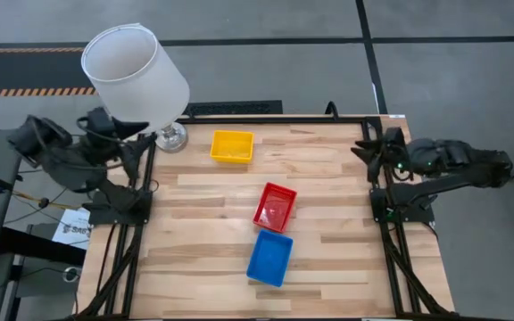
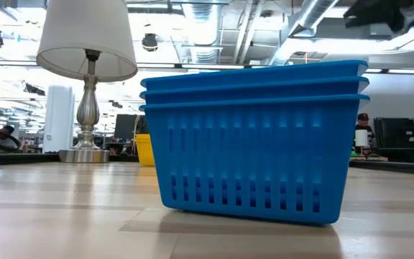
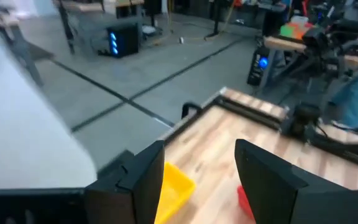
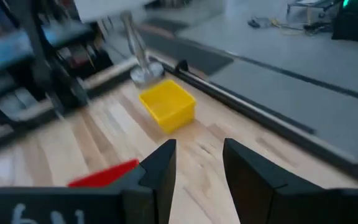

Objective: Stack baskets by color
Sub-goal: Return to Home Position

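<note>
At the left edge of the table (image 1: 328, 178), beside the lamp base (image 1: 170, 136) and below the white lampshade (image 1: 135, 73): left gripper (image 1: 130, 138), off the wood. From its own wrist view, fingers (image 3: 138, 180) about half open, nothing between them, touching nothing. Well apart from every basket, nearest to the yellow stack (image 1: 232, 145), with an edge of yellow showing low in the gap between the fingers.

Across the table, three stacks, one per colour. Far side, near the lamp base: yellow stack. Toward the middle, turned slightly askew: red stack (image 1: 275, 207). Just beside it on the near side: blue stack (image 1: 269, 258), corner close to the red one, contact impossible to tell. From the low view, three nested blue rims, so three blue baskets. From above, number of baskets in the yellow and red stacks impossible to tell.

At the right edge of the table: right gripper (image 1: 370, 147), over the frame rail. Fingers (image 4: 157, 174) parted by a narrower gap, empty, touching nothing. Well apart from all three stacks, yellow and red both ahead of the fingers.
</note>
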